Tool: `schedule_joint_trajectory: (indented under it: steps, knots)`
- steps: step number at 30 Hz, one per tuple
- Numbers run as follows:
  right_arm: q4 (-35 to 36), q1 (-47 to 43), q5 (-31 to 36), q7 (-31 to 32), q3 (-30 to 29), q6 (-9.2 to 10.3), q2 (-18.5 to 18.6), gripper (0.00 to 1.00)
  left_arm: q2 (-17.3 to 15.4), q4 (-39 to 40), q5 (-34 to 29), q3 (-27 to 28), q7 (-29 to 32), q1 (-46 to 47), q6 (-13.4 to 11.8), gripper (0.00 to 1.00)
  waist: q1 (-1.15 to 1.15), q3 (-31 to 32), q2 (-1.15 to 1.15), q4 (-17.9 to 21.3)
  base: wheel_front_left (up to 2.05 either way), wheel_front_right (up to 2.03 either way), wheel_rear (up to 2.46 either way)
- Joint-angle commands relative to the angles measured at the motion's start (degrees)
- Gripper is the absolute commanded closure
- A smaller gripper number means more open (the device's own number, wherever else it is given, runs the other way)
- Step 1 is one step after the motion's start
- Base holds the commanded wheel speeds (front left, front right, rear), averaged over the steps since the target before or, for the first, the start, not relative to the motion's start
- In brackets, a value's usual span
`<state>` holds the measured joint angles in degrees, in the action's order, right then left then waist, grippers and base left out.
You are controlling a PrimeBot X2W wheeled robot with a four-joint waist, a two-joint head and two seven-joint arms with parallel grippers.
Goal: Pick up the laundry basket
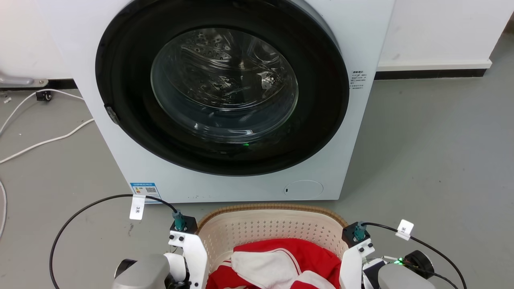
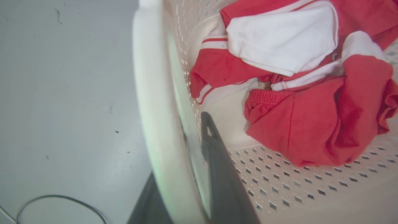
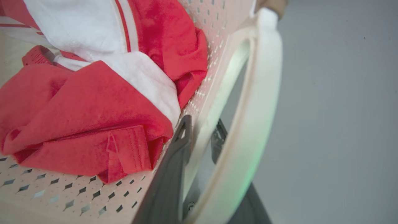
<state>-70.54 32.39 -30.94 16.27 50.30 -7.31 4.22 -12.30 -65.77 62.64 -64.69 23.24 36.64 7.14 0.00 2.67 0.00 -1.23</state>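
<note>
Floor: a smooth grey floor (image 1: 421, 160) runs back to the wall. The left wrist view shows a few dark specks and scuffs on it.
Wall: a white wall (image 1: 441, 28) with a pale ledge low down and a dark strip (image 1: 429, 74) where it meets the floor.
Washing machine: a white front-loading washing machine (image 1: 241, 188) stands on the floor at the wall. Its round door (image 1: 225, 84) has a broad black ring, and the steel drum shows through the glass. A blue label (image 1: 145, 189) sits at its lower corner on the robot's left.
Cables: white cords (image 1: 44, 141) trail over the floor left of the machine. A black cable (image 1: 80, 208) with a white tag loops to the left wrist.
Laundry basket: the laundry basket (image 1: 273, 208) is just in front of the machine's base, between the two arms, its brown rim facing the door. Whether it rests on the floor cannot be told.
Clothes: red and white clothes (image 1: 281, 261) lie bunched inside the basket.
Left gripper: the left gripper (image 2: 186, 137) straddles the basket's side at the white handle (image 2: 149, 93), with one dark finger inside along the perforated wall. The other is mostly hidden behind the handle, so whether it clamps cannot be told.
Right gripper: the right gripper (image 3: 201, 127) has one finger inside and one showing through the handle opening, both pressed against the wall between them, clamped on the basket.
</note>
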Motion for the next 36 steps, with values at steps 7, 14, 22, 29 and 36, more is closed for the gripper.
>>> schedule_joint_trajectory:
  steps: [7,14,22,29,36]
  knots:
    - [-0.1,0.5,-2.7,0.6,3.8,-0.48,0.5,1.00,0.0,0.1,0.8,-1.4,-1.4,1.2,0.5,1.00,0.00,0.1,0.00,0.3,0.00,0.00,0.00]
    - [-0.3,0.7,-4.7,0.3,5.8,-0.48,0.7,1.00,-0.1,-0.1,1.6,-2.4,-1.8,1.5,0.5,1.00,0.00,0.0,0.00,0.5,0.00,0.00,0.00]
    - [-0.8,1.1,-7.1,-0.1,8.0,-0.49,0.7,1.00,-0.4,-0.2,2.6,-3.6,-2.2,1.8,0.5,1.00,0.00,-0.1,0.00,0.7,0.00,0.00,0.00]
    - [-1.0,1.3,-8.7,-0.2,9.7,-0.49,0.7,1.00,-0.6,-0.3,3.3,-4.6,-2.6,1.9,0.5,1.00,0.00,-0.1,0.00,0.8,0.00,0.00,0.00]
    - [-1.3,1.5,-10.3,-0.5,11.3,-0.49,0.6,1.00,-0.7,-0.4,4.0,-5.4,-2.9,2.0,0.5,1.00,0.00,-0.2,0.00,0.8,0.00,0.00,0.00]
